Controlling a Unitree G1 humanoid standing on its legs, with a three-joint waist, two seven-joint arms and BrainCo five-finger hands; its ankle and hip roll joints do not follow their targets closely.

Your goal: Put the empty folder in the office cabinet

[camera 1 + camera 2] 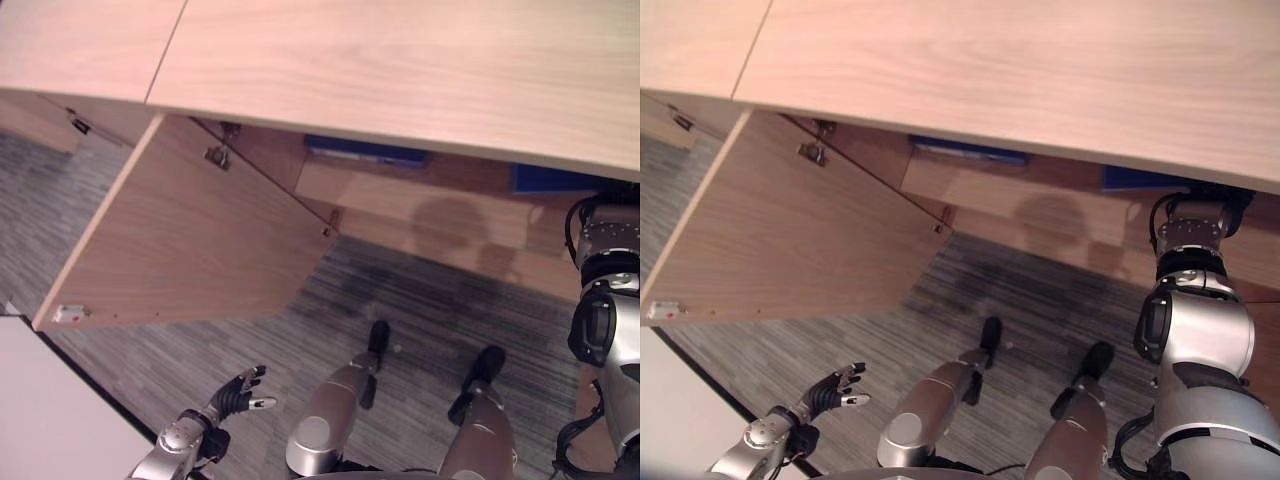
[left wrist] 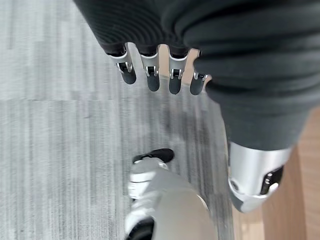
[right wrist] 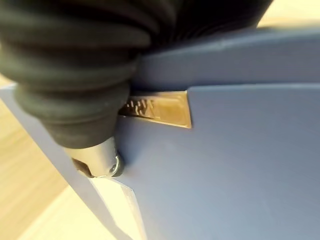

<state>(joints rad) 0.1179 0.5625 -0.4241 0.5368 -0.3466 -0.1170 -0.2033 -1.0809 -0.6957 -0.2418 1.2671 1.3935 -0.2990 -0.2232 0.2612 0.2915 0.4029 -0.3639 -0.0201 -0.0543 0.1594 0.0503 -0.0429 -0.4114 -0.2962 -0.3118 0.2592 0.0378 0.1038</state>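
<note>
The blue folder [image 3: 225, 165] lies right against my right hand [image 3: 100, 160], whose thumb presses on its face. From the head, my right arm reaches under the cabinet's top, and a blue edge of the folder [image 1: 555, 178] shows there inside the cabinet. The office cabinet [image 1: 400, 70] is light wood with its door [image 1: 190, 240] swung wide open to the left. My left hand [image 1: 240, 392] hangs low at the lower left over the carpet, fingers [image 2: 150, 75] straight and holding nothing.
Another blue flat item [image 1: 365, 150] lies on the cabinet's inner shelf [image 1: 420, 200]. A white surface [image 1: 50, 420] fills the lower left corner. Grey striped carpet [image 1: 420, 300] lies in front of the cabinet.
</note>
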